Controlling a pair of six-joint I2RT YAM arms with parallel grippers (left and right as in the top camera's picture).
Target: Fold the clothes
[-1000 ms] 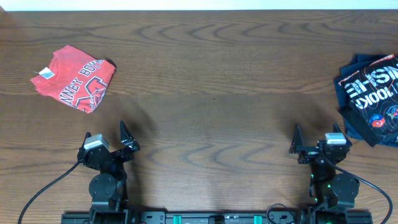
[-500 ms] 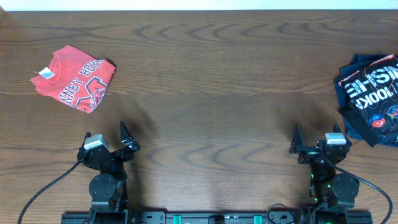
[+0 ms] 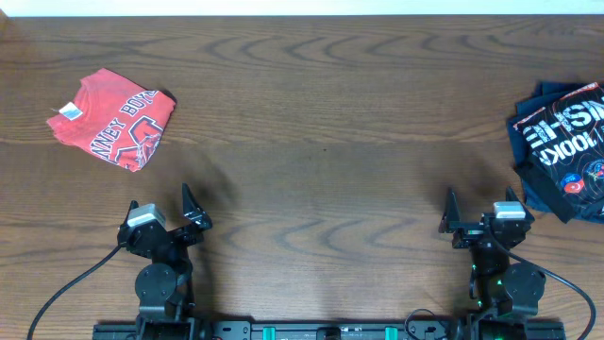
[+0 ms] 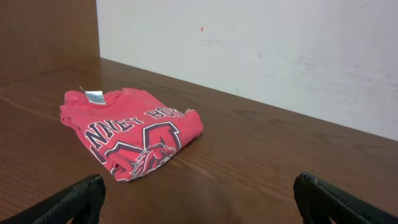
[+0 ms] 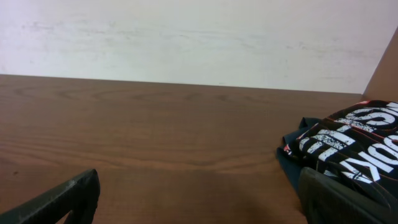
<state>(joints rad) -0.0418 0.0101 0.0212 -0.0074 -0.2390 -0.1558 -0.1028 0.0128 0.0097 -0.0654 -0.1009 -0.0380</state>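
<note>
Held above the table, left claw (image 3: pixel 159 199) and right claw (image 3: pixel 481 196) gape wide.

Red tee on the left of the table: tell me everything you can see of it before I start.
The red tee is soft, matte, jersey-like cloth, gathered into a compact, uneven fold. Arched white lettering with dark outlines and a dark graphic beneath it face up. A small white neck label shows at its outer end. It lies flat on the wooden table, toward the far left. Only the table touches it.
</note>
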